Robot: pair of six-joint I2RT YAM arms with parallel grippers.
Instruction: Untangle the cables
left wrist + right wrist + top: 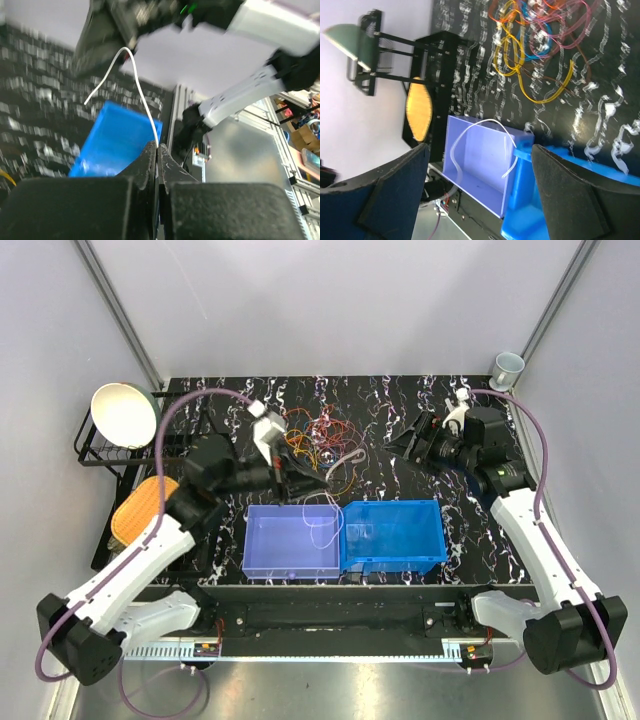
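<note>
One strand in hand, one binned, most of the heap left to go.
Left end effector (157,150) is clenched on a white cable (142,100), which climbs out of the fingertips, arches over and drops to a loose end. Its long axis runs outward from the tips toward the right arm, across the bench (475,525). Right end effector (480,192) hangs released, jaws wide, nothing between them, looking onto the lilac bin (270,552). A second white strand (487,121) lies looped there, one end by the wall next to the blue bin (400,540). Beyond, at the far middle of the bench, the heap of cables (320,440) in orange, red, yellow and blue sits knotted in overlapping coils, pointing no single way. My read: early going, with the bulk not yet separated.
</note>
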